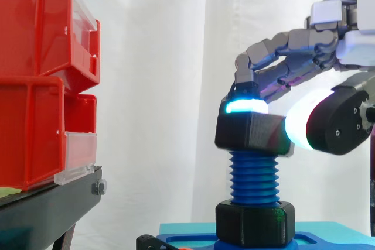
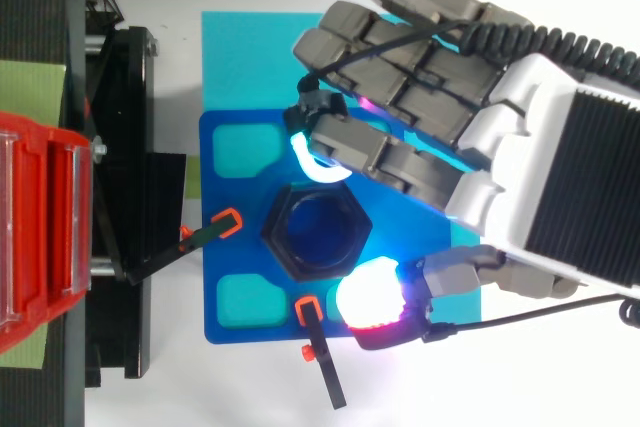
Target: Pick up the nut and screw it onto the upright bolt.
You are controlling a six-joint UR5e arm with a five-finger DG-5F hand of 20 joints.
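Hand [image 2: 520,137] is closest under the top cam, coming in from the view's right, fingers curled down over the work. It's gripping the nut [image 1: 249,130]: one cyan-white pad [image 1: 245,107] sits on the nut's top far edge and the thumb pad [image 1: 299,127], glowing white, presses the opposite side. Other fingers are bent above, not touching anything I can see.

Nut is black, hex, sitting on the top end of the bolt [image 1: 254,177]. Bolt is blue, upright, w/ bare threads showing btwn the held nut and a second black base nut [image 1: 254,223] at the bottom. From above, the bolt's blue end shows inside the nut's hole. Can't tell how far it's threaded on.

Base nut rests on a blue plate [image 2: 225,192], which lies on a cyan sheet [image 2: 240,57] on the white counter [image 2: 240,387]. Two black clamps w/ orange tips [image 2: 215,227] point in at the plate's edges.

Red bins [image 1: 35,86] are stacked on a black stand [image 1: 47,209] on the side view's left, well apart from the bolt. White curtain [image 1: 164,86] hangs behind.
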